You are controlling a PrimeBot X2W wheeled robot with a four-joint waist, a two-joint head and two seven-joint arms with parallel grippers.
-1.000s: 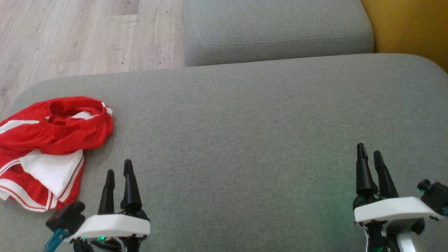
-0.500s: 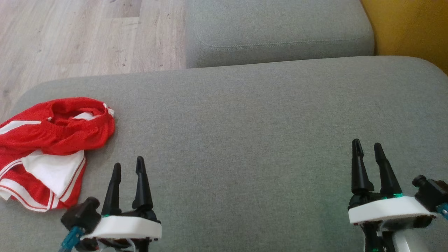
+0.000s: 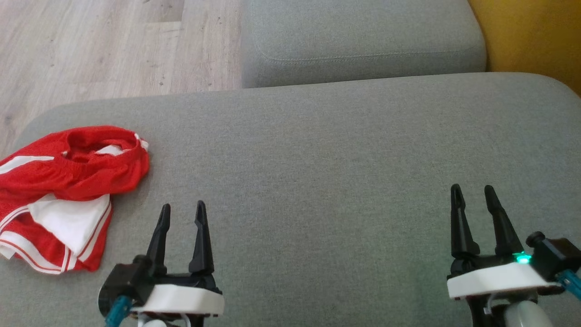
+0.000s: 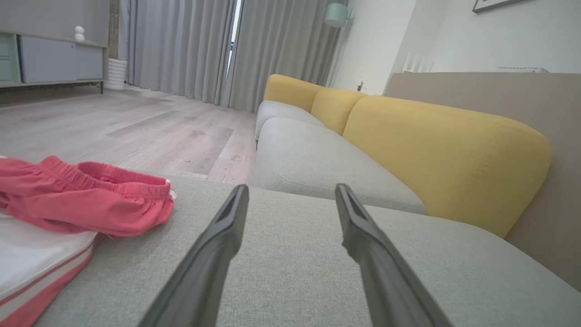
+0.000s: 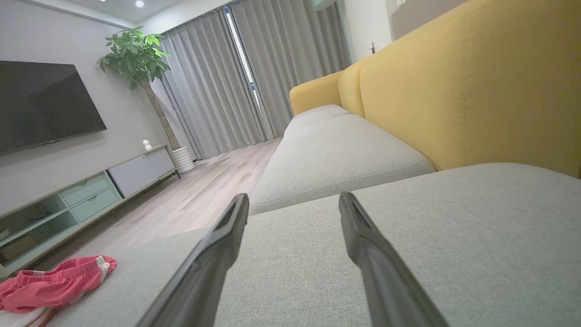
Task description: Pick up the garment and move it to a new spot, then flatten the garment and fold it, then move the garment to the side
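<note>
The garment (image 3: pixel 68 190), red shorts with white panels and stripes, lies crumpled at the left edge of the grey sofa cushion (image 3: pixel 317 159). In the left wrist view the garment (image 4: pixel 86 200) sits to the left of the fingers; in the right wrist view the garment (image 5: pixel 54 284) is far off at lower left. My left gripper (image 3: pixel 181 211) hovers open over bare cushion, just right of the shorts and apart from them. Over the cushion's right side, my right gripper (image 3: pixel 472 193) is open with nothing between its fingers.
A second grey seat cushion (image 3: pixel 358 41) adjoins at the back, with a yellow backrest (image 3: pixel 535 36) on the right. Wooden floor (image 3: pixel 104 50) lies beyond the cushion's left edge. A TV cabinet (image 5: pixel 86 190) and a potted plant (image 5: pixel 136 59) stand across the room.
My left gripper has shifted right, away from the shorts, and turned so its fingers show spread side by side. The right gripper has moved slightly left. The shorts lie as before.
</note>
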